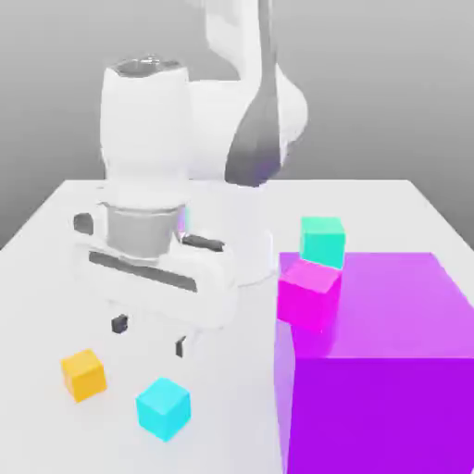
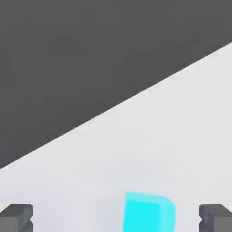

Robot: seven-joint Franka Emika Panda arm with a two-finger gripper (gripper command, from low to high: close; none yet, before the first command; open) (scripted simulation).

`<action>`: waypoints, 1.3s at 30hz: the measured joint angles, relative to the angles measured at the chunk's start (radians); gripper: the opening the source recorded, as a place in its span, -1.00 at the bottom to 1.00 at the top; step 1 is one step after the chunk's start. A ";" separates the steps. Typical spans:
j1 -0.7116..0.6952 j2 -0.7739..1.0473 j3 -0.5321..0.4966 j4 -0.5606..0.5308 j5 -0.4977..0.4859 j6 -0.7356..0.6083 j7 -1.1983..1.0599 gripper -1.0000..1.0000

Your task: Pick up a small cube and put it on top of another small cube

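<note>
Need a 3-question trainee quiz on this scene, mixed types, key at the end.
1. True or false: the hand is gripping the cyan cube.
2. Multiple choice: which cube overlaps the purple block in the exterior view? A) orange B) magenta C) cyan
3. Fill in: in the exterior view, the small cube nearest the left edge is ____.

Key: 1 false, its fingers stand open; 2 B, the magenta cube; 3 orange, the orange cube.
</note>
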 joint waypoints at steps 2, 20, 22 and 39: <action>-0.007 0.072 0.001 -0.018 0.018 0.043 0.009 0.00; -0.017 0.124 0.009 -0.019 0.023 0.080 0.014 -1.00; -0.007 0.083 0.006 -0.004 -0.015 0.022 0.026 -1.00; 0.229 -0.288 0.130 0.335 0.001 -0.693 -0.566 -1.00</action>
